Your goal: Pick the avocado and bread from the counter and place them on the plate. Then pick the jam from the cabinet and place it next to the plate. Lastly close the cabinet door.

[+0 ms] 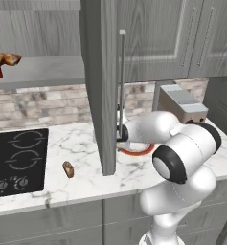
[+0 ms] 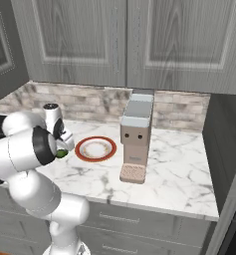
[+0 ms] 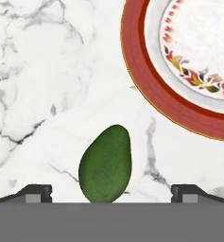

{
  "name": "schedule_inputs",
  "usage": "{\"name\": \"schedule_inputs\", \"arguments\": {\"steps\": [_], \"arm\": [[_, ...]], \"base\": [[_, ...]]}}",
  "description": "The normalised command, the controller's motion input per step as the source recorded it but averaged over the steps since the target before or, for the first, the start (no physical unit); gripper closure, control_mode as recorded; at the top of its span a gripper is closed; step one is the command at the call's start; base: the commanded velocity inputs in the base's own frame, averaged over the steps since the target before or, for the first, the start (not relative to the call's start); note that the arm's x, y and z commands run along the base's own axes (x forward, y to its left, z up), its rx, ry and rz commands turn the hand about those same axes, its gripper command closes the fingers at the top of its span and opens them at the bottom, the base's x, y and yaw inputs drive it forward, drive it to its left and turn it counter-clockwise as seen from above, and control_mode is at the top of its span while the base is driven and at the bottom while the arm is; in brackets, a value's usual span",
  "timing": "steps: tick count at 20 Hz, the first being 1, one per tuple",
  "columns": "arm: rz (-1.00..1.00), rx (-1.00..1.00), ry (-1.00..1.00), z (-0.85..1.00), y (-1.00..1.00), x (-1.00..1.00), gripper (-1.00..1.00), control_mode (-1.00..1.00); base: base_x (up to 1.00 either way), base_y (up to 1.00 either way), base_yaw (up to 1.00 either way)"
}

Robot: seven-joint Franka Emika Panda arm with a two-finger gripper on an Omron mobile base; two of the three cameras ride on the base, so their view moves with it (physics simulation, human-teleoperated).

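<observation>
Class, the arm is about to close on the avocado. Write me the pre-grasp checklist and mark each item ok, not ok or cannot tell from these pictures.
1. Gripper open, fingers wide apart: ok.
2. Avocado lies between the fingers, roughly centred: ok.
3. Avocado on the counter, beside the plate, not on it: ok.
4. Plate centre free to receive it: ok.
5. Fingers low enough to close around the avocado: cannot tell.
6. Bread on the counter by the cooktop, out of the way: ok.
</observation>
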Motion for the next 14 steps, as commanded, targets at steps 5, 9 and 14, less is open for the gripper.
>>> {"name": "schedule_inputs", "arguments": {"steps": [5, 9, 14], "arm": [[-0.01, 0.03, 0.01, -0.15, 0.00, 0.00, -1.00, -1.00], [0.00, 0.00, 0.00, -0.11, 0.00, 0.00, -1.00, -1.00], [0.00, 0.00, 0.00, -0.12, 0.00, 0.00, -1.00, -1.00]], "base": [[0.00, 0.00, 0.00], [0.00, 0.00, 0.00], [0.00, 0.00, 0.00]]}}
